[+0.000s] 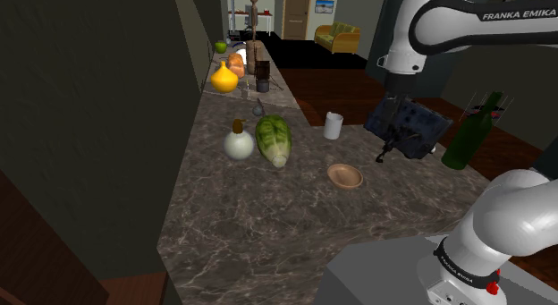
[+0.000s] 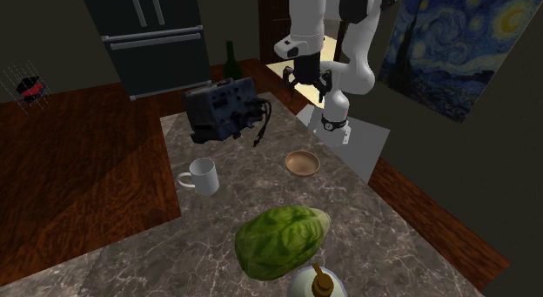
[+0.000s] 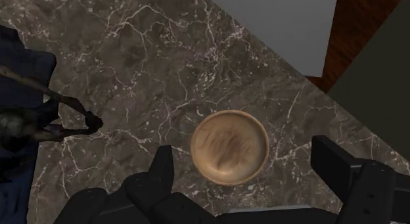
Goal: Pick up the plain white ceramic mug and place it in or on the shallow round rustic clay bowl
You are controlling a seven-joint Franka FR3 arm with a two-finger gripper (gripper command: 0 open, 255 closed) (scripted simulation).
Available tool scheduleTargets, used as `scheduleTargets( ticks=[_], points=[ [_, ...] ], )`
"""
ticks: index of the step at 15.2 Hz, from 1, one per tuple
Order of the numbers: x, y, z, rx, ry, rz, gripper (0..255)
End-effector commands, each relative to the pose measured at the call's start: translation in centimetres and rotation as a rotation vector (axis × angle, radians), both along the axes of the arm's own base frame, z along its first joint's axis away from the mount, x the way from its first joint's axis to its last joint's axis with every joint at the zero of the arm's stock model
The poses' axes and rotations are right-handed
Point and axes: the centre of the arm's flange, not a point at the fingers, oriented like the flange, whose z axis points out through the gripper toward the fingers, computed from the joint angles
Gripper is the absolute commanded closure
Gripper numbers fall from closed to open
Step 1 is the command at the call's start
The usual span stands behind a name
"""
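Risk: spread, empty hand (image 3: 243, 154) hangs over bowl (image 3: 229, 147); mug (image 2: 202, 176), left-centre in the second exterior view, near counter (image 2: 261, 195) edge, could topple if nudged.

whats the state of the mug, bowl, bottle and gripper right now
plain white mug: upright on the marble counter, not held, apart from the bowl
shallow round tan bowl: upright, empty
dark green bottle: standing upright
black gripper: open, holding nothing, above the bowl
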Motion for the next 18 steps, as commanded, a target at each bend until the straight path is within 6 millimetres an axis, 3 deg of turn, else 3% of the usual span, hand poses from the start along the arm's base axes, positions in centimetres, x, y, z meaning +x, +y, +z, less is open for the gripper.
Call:
scheduleTargets(
  ticks=[1, 18],
  points=[
    [1.8, -1.3, -1.4, -0.004, -0.014, 0.014, 0],
    [18.2, -10.7, -10.3, -0.032, -0.117, 0.120, 0]
  ],
)
